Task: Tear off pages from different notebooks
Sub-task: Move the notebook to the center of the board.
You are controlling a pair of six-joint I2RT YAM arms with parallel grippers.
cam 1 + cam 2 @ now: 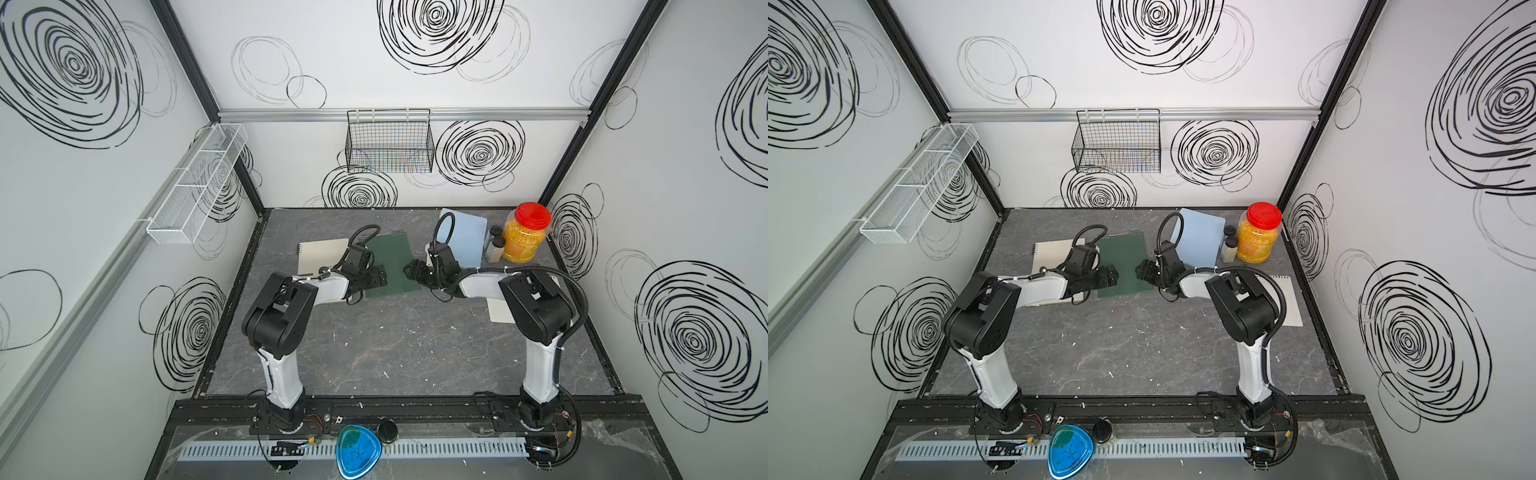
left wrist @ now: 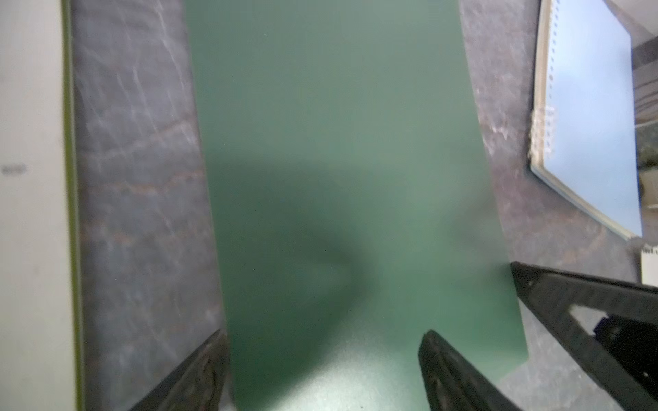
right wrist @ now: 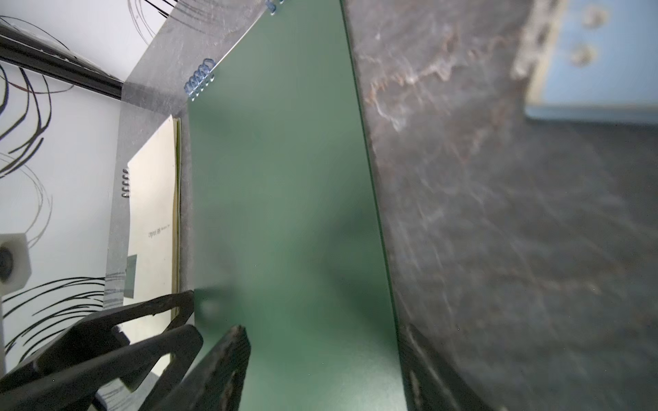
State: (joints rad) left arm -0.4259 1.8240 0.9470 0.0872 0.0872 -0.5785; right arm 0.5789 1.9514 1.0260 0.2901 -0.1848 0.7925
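Left end effector (image 1: 381, 276) and right end effector (image 1: 408, 270) hang spread over green notebook (image 1: 392, 253).

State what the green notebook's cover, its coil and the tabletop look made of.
Green notebook cover: matte card or thin plastic, flat with a soft sheen. Coil: thin wire, bluish sheen, likely metal. Tabletop: dark grey stone-look surface with pale veins, perhaps laminate.

Top views: high overhead, looked down, far, whole table (image 1: 395, 353) | wrist views: close, low, faced each other, shared dark green notebook (image 2: 338, 124).
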